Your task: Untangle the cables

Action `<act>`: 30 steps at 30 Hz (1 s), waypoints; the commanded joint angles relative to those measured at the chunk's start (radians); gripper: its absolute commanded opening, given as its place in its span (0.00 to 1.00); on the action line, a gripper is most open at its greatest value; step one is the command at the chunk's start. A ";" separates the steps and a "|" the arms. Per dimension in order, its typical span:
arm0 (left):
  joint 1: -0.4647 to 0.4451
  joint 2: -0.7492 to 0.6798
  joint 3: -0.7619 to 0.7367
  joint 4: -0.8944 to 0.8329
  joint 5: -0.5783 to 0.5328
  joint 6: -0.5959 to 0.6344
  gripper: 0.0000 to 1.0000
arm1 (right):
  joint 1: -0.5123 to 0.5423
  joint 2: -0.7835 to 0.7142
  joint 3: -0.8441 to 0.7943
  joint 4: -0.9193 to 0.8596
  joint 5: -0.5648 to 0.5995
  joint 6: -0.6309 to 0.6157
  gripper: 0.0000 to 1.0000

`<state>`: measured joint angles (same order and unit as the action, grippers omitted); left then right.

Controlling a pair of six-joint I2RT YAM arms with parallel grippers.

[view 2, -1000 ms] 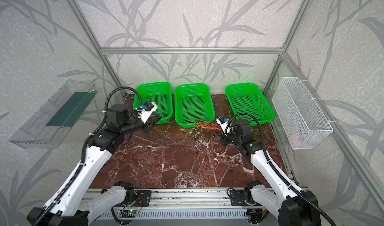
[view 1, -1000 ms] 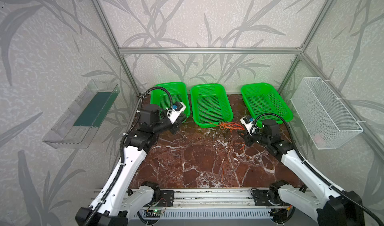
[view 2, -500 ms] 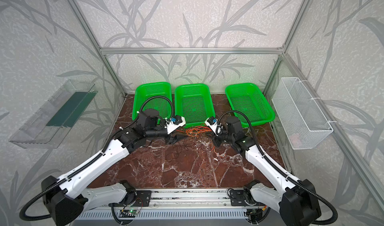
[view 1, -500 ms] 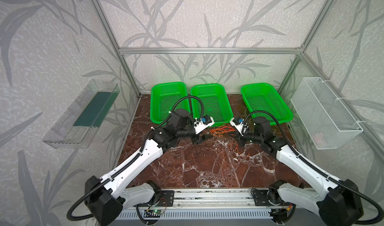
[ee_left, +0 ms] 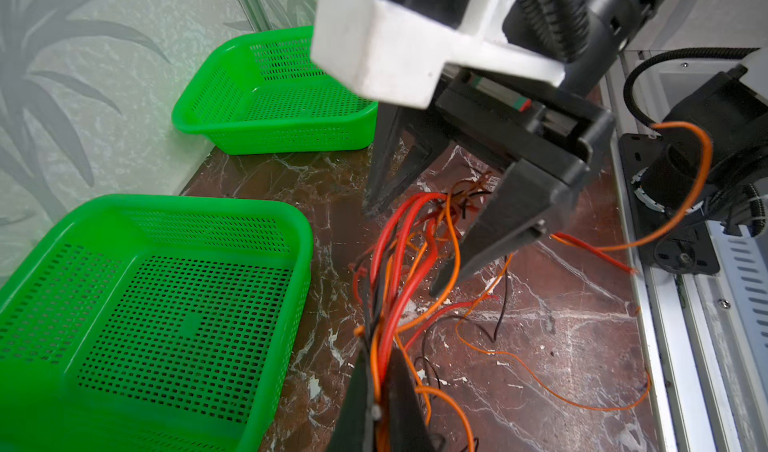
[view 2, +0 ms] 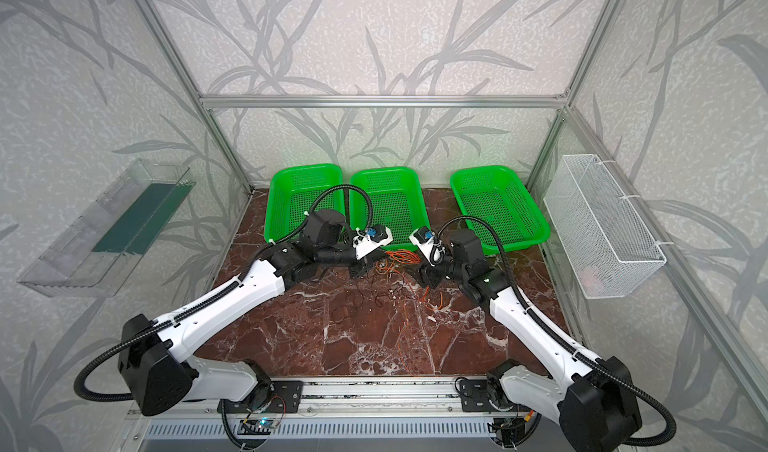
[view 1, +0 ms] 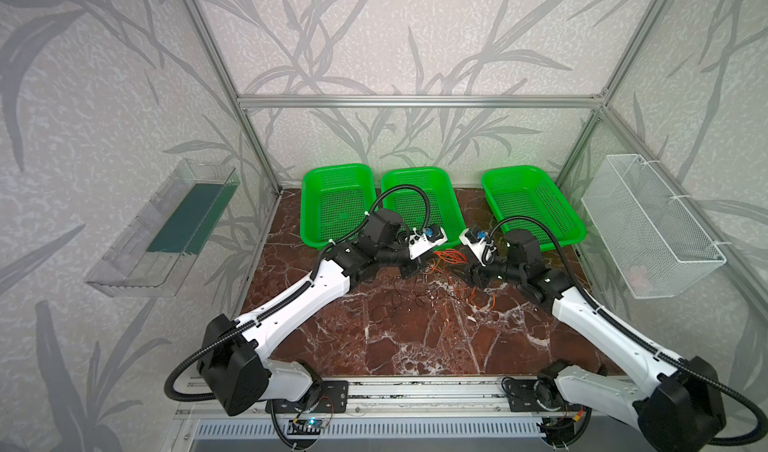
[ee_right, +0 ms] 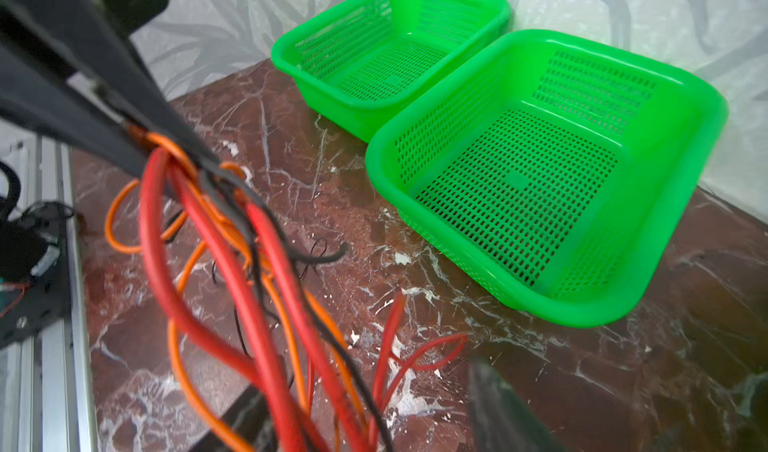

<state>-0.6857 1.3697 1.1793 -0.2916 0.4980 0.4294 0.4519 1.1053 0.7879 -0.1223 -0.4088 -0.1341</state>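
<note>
Red-brown marble of the desk (view 1: pixel 415 346) lay mostly bare along its near edge, and only a few thin black and orange tails of the cables (view 1: pixel 446 258) trailed back over it toward the arms' bases. Farther in, the bulk of the cables hung as one bundle of red, orange and black strands strung between the two arms, its long axis running roughly left to right in both top views. The left fingers (ee_left: pixel 365 391) were pressed together on one end of that bundle, pinching several strands and holding them up off the marble. The right fingers (ee_left: pixel 494 234) stood spread, one on either side of the bundle's other end, gripping nothing, and in the right wrist view the strands seemed to pass through the gap between them. So the cables lay directly between the right fingers and in line with the left ones, with the right arm nearer the loose end. Closing there would likely catch many strands at once, and a pull along the axis might tighten the tangle rather than free a single wire. Beyond it, three green baskets (view 1: pixel 415 175) sat against the back wall, the middle one just behind the bundle, none holding a cable.
</note>
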 commanded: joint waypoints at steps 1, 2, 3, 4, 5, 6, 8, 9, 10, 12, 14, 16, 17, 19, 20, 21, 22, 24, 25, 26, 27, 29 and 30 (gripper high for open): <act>0.007 -0.026 0.013 0.073 -0.025 -0.072 0.00 | 0.002 -0.082 -0.039 0.104 0.095 0.141 0.75; 0.014 -0.028 0.010 0.077 -0.021 -0.092 0.00 | 0.002 -0.107 -0.062 0.136 0.089 0.149 0.76; 0.017 -0.029 0.010 0.073 -0.016 -0.105 0.00 | 0.002 -0.130 -0.080 0.160 0.087 0.155 0.76; 0.022 -0.028 0.011 0.067 -0.010 -0.120 0.00 | 0.003 -0.155 -0.094 0.173 0.078 0.149 0.76; 0.025 -0.026 0.012 0.060 -0.005 -0.136 0.00 | 0.004 -0.177 -0.105 0.181 0.067 0.139 0.75; 0.026 -0.025 0.015 0.052 -0.004 -0.151 0.00 | 0.008 -0.195 -0.111 0.182 0.063 0.132 0.74; 0.030 -0.020 0.022 0.042 0.002 -0.172 0.00 | 0.026 -0.223 -0.119 0.169 0.055 0.091 0.69; 0.029 -0.021 0.023 0.040 0.001 -0.180 0.00 | 0.039 -0.233 -0.121 0.163 0.058 0.070 0.67; 0.032 -0.021 0.023 0.046 0.004 -0.191 0.00 | 0.054 -0.240 -0.121 0.162 0.058 0.051 0.63; 0.032 -0.023 0.023 0.059 0.024 -0.212 0.00 | 0.085 -0.240 -0.122 0.177 0.046 0.025 0.53; 0.031 -0.019 0.028 0.070 0.050 -0.239 0.00 | 0.126 -0.217 -0.119 0.206 0.040 0.008 0.45; 0.031 -0.010 0.040 0.058 0.086 -0.249 0.00 | 0.159 -0.180 -0.110 0.227 0.062 -0.012 0.46; 0.030 -0.005 0.045 0.046 0.103 -0.249 0.00 | 0.169 -0.159 -0.104 0.235 0.077 -0.020 0.48; 0.027 -0.001 0.051 0.017 0.117 -0.239 0.00 | 0.172 -0.124 -0.090 0.255 0.089 -0.026 0.52; 0.026 0.000 0.051 0.006 0.127 -0.236 0.00 | 0.172 -0.106 -0.081 0.265 0.092 -0.032 0.53; 0.025 0.000 0.051 -0.002 0.136 -0.235 0.00 | 0.172 -0.087 -0.070 0.268 0.097 -0.036 0.54; 0.025 0.000 0.050 -0.007 0.143 -0.235 0.00 | 0.172 -0.068 -0.055 0.258 0.098 -0.044 0.55; 0.024 -0.001 0.049 -0.012 0.154 -0.235 0.00 | 0.173 -0.019 -0.019 0.232 0.080 -0.067 0.55; 0.023 0.001 0.052 -0.017 0.158 -0.235 0.00 | 0.172 -0.003 -0.010 0.234 0.078 -0.064 0.55; 0.022 0.004 0.057 -0.026 0.160 -0.232 0.00 | 0.172 0.008 -0.007 0.249 0.069 -0.054 0.55; 0.021 0.009 0.063 -0.039 0.160 -0.231 0.00 | 0.172 0.015 -0.011 0.275 0.052 -0.040 0.54; 0.021 0.016 0.069 -0.053 0.176 -0.226 0.00 | 0.172 0.026 -0.024 0.334 0.028 -0.012 0.51; 0.021 0.018 0.068 -0.050 0.178 -0.228 0.00 | 0.172 0.032 -0.023 0.346 0.020 -0.004 0.45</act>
<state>-0.6590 1.3766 1.2137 -0.3119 0.6239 0.2070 0.6212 1.1297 0.7406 0.1299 -0.3504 -0.1623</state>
